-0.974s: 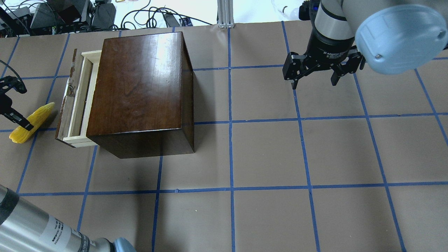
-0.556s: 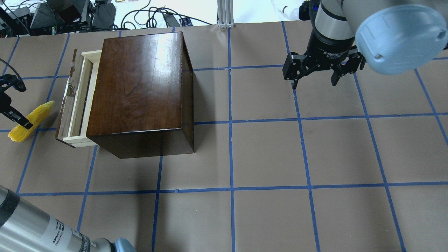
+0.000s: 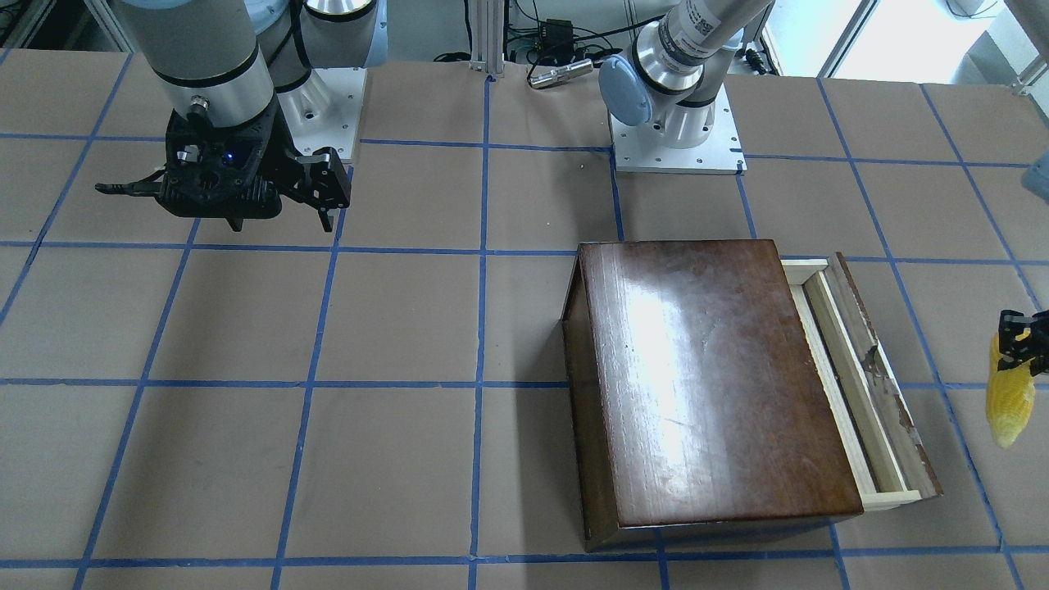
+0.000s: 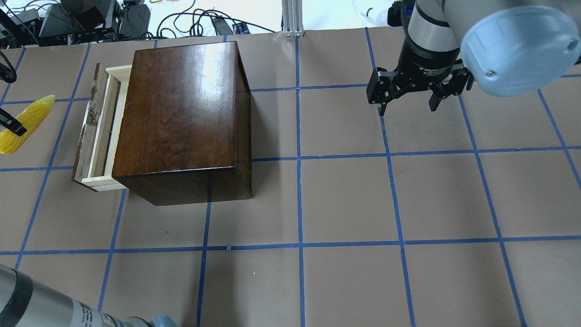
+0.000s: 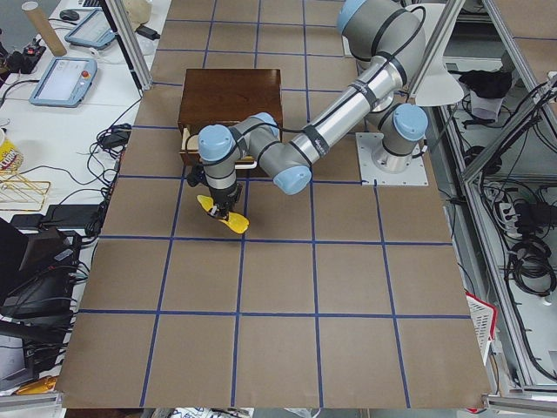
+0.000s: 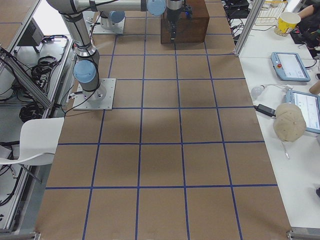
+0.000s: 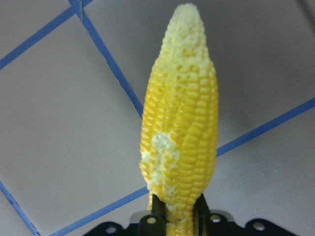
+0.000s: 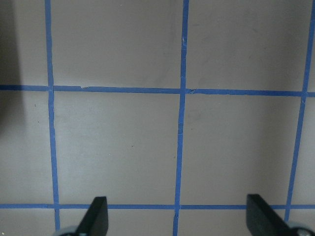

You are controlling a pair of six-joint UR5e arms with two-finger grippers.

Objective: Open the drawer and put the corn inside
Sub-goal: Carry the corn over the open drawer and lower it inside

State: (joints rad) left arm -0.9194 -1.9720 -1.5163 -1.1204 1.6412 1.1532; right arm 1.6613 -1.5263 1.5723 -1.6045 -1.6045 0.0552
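Note:
The yellow corn [image 4: 28, 118] is clamped around its middle in my left gripper [image 7: 177, 219], pale tip pointing away, above the paper to the left of the drawer. It also shows in the front view [image 3: 1006, 401] and the left view [image 5: 223, 217]. The drawer [image 4: 100, 131], pale wood with a chipped dark front, stands partly pulled out of the dark-brown box [image 4: 181, 113]; the opening is a narrow strip. My right gripper [image 4: 406, 105] hangs open and empty over the far right of the table, and its fingers [image 8: 97, 216] show spread wide.
The table is covered in brown paper with a blue tape grid [image 4: 299, 159]. Cables and equipment [image 4: 91, 18] lie beyond the far edge. The left arm's forearm [image 4: 41, 309] crosses the near left corner. The robot bases [image 3: 676, 131] stand at the back.
My left gripper has lifted the corn off the table and carried it toward the far left, near the view's edge. The drawer and the right arm have not moved.

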